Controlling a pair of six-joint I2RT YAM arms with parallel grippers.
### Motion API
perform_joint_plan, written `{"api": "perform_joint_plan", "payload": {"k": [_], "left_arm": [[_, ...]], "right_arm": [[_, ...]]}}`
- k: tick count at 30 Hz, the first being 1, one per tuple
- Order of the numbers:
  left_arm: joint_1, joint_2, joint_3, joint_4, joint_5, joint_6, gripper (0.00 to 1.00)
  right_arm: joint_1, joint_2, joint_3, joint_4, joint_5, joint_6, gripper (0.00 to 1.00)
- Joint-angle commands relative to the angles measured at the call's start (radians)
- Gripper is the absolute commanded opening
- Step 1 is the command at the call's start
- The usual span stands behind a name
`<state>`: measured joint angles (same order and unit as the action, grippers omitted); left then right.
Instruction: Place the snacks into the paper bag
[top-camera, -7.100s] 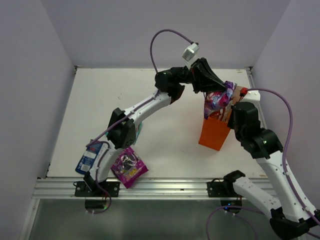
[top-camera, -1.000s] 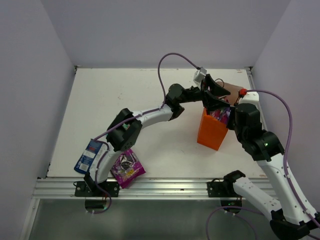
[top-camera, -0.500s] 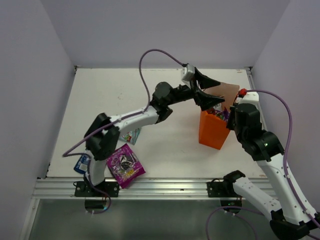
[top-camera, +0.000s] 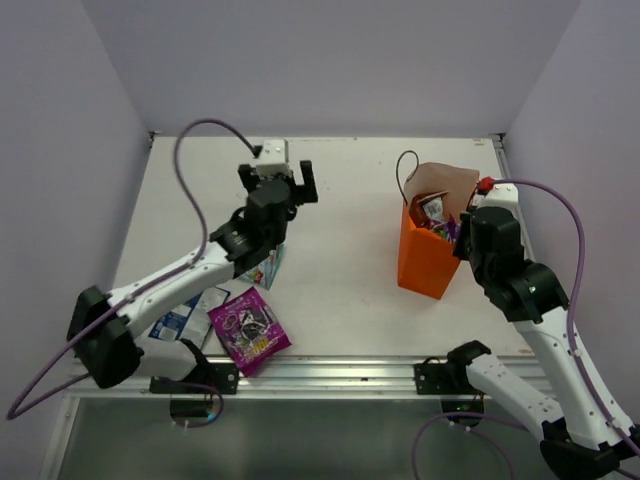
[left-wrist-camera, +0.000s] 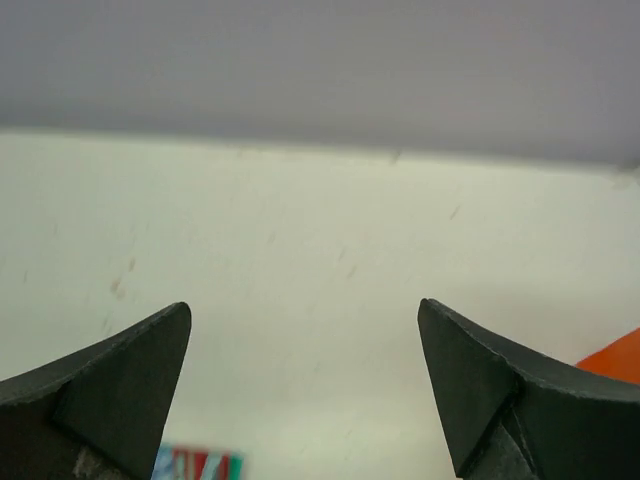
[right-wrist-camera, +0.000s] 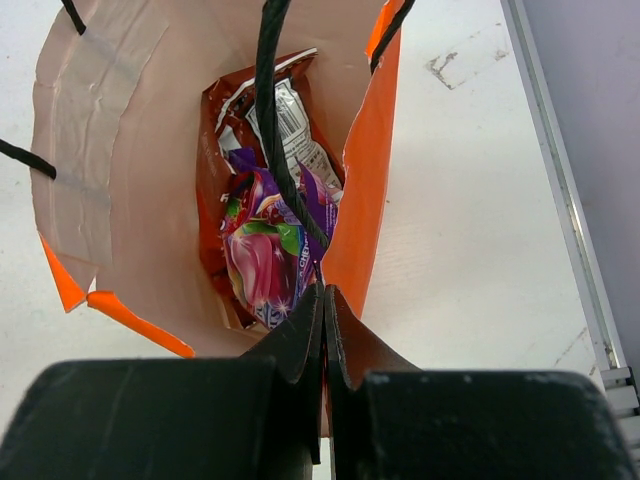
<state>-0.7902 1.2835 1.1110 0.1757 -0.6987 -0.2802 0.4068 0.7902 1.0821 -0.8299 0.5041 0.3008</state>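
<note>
Top view: left gripper (top-camera: 290, 185) is being held wide open, empty; 3 packets (top-camera: 250, 330) are lying by its base, bag (top-camera: 425, 268) standing right

Left wrist: bare table (left-wrist-camera: 320, 250) is being framed between the fingers

Right wrist: right gripper (right-wrist-camera: 322, 305) is being pinched shut, apparently on the bag rim, with packets inside

Packets are being judged light, crinkly and slippery; an edge seam is being favoured for gripping

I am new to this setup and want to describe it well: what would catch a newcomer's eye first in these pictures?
The upright orange paper bag at the right of the table stands out, with shiny snack packets inside it and the jaws of the right arm shut on its rim. The jaws of the left arm hang wide open and empty over the table's left-centre; a purple packet lies by the near edge.
</note>
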Motion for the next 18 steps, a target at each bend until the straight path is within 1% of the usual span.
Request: {"api": "perform_joint_plan", "payload": {"k": [1,2,3,4,6,9,10,12,14,17,18], "left_arm": [[0.045,0.151,-0.158,-0.488,-0.121,-0.252,1.00],[0.055,0.158,-0.181,-0.489,-0.098,-0.290,1.00],[0.069,0.168,-0.204,-0.508,-0.075,-0.386,1.00],[0.092,0.171,-0.242,-0.518,-0.056,-0.437,1.00],[0.100,0.177,-0.273,-0.550,-0.054,-0.555,1.00],[0.097,0.136,-0.376,-0.475,-0.061,-0.634,1.00],[0.097,0.122,-0.428,-0.457,-0.070,-0.646,1.00],[0.100,0.102,-0.467,-0.427,-0.093,-0.697,1.00],[0.111,0.111,-0.514,-0.378,-0.093,-0.695,1.00],[0.141,0.172,-0.542,-0.279,-0.071,-0.650,1.00],[0.146,0.215,-0.545,-0.242,-0.065,-0.631,0.98]], "right_arm": [[0.001,-0.012,0.001,0.031,-0.007,-0.012,0.00],[0.001,-0.017,-0.002,0.031,-0.009,-0.012,0.00],[0.001,-0.019,-0.002,0.031,-0.012,-0.012,0.00],[0.001,-0.020,-0.002,0.031,-0.012,-0.012,0.00],[0.003,-0.020,-0.004,0.031,-0.016,-0.012,0.00],[0.003,-0.017,-0.004,0.034,-0.019,-0.012,0.00],[0.003,-0.017,-0.004,0.034,-0.019,-0.012,0.00],[0.003,-0.019,-0.005,0.035,-0.022,-0.012,0.00],[0.003,-0.020,-0.007,0.037,-0.027,-0.012,0.00],[0.003,-0.020,-0.007,0.035,-0.033,-0.014,0.00],[0.003,-0.020,-0.007,0.037,-0.033,-0.015,0.00]]}}
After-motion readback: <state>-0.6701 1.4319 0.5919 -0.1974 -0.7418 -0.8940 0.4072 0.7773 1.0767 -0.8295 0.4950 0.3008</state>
